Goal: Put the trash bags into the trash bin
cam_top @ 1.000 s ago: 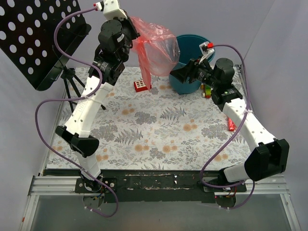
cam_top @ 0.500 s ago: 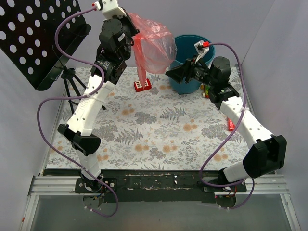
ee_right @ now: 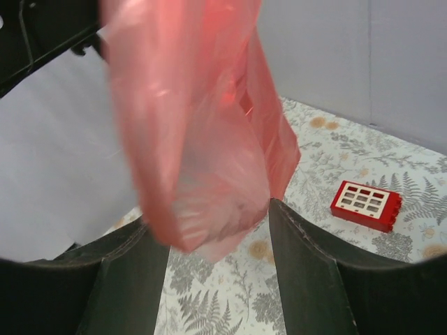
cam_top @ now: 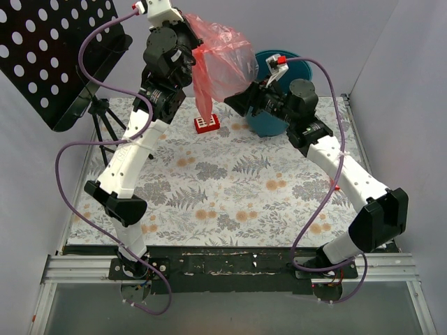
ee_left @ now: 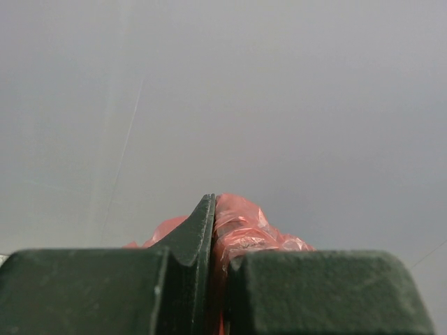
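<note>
The left gripper has its jaws pressed together on a pinch of red-pink film, holding the trash bag up in the air near the back wall. I count one bundle of film, and I cannot tell whether it is one bag or several layered together. It balloons out from the grip, and one narrower strip hangs from it towards the table. The right gripper stands with its jaws wide apart just below the bundle. In the right wrist view the bag's lowest fold dips between the two dark fingers, but I cannot tell whether it touches either of them. There is one trash bin, teal-blue, standing on the table at the back right. The bag hangs to its left and is not in it. The right arm crosses in front of the bin and hides most of its inside, so its contents cannot be told. One small red block with a white grid lies on the floral table cover below the hanging strip. One black perforated stand on a tripod is at the far left.
</note>
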Controlling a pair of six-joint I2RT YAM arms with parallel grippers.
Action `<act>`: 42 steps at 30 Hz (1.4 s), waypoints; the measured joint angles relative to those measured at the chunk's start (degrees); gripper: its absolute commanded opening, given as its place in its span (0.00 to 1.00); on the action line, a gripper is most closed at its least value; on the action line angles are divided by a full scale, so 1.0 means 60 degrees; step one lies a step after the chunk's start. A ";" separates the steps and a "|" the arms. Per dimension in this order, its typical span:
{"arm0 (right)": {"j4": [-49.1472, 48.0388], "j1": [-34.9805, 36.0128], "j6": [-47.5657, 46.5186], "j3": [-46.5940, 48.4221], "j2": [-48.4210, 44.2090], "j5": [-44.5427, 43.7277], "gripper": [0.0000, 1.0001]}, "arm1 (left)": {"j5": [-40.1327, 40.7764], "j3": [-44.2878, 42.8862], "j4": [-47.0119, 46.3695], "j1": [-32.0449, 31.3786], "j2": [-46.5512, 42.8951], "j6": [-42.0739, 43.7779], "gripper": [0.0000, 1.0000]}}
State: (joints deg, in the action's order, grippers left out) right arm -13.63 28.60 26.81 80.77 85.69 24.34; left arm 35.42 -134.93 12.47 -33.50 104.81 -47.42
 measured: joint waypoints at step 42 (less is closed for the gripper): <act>1.1180 -0.1311 -0.4736 0.3177 0.3606 0.0980 0.01 | -0.5559 0.9082 0.5435 0.0780 -0.2652 -0.1202 0.00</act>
State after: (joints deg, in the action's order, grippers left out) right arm 53.45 20.73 -1.61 99.83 107.33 30.22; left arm 2.07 -80.44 45.08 -28.82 88.90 -54.63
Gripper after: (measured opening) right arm 0.021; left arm 0.007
